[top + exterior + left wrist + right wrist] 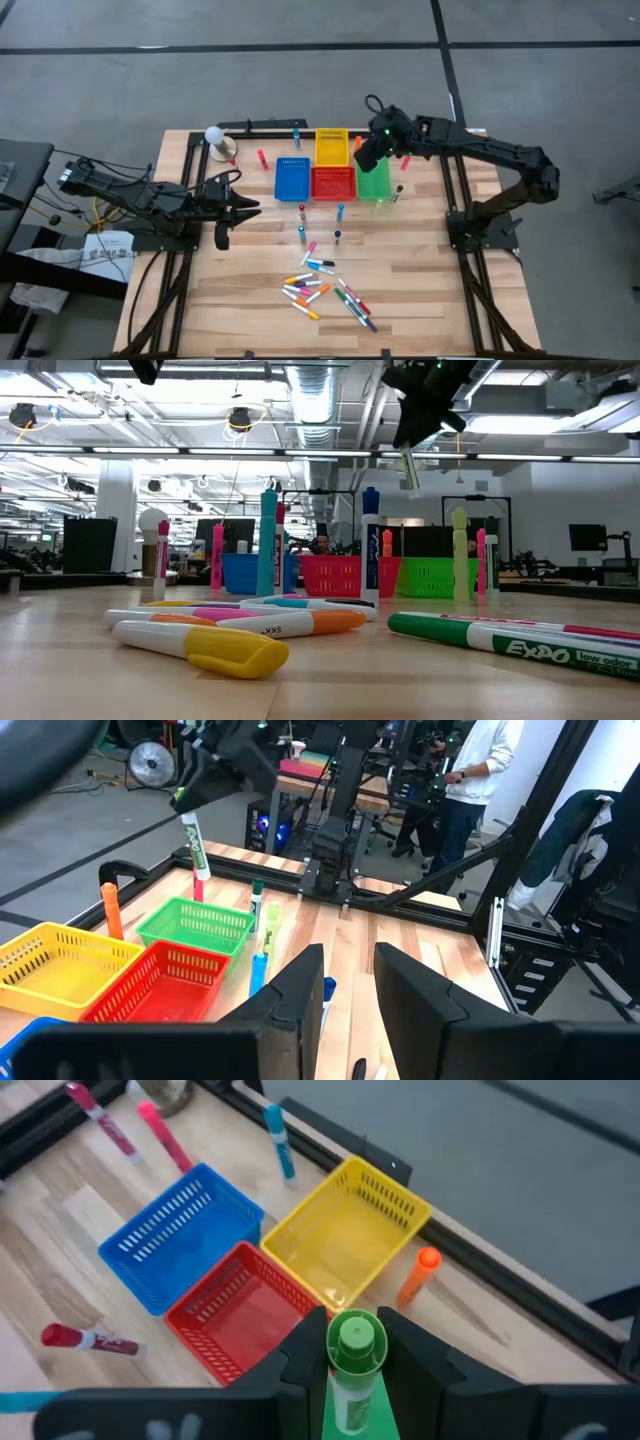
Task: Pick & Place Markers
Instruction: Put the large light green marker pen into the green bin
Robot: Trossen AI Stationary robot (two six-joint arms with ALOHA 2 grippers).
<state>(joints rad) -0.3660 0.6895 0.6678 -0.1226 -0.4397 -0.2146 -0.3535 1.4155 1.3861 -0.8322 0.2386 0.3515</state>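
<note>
My right gripper (372, 150) hangs over the green bin (374, 180), shut on a green marker (193, 845) with a white barrel. The blue (292, 178), red (333, 182) and yellow (332, 147) bins stand beside the green one. Several markers (325, 290) lie in a heap toward the table's near edge. Others stand upright on their ends around the bins, such as a blue one (297, 133) and a pink one (262, 158). My left gripper (248, 208) waits at the table's left, open, nothing between its fingers (300, 985). My right gripper pinches the green marker near its upper end (352, 1344) between its two fingers, which slant down from the table's right side. The marker hangs below the fingers (409, 468), nearly upright and lifted clear, above the green bin.
A white round object (215, 135) sits at the table's far left. Black frame rails (455, 190) run along the table's sides and far edge. Four upright markers stand between the bins and the marker heap. A person (480, 770) stands in the room beyond the table.
</note>
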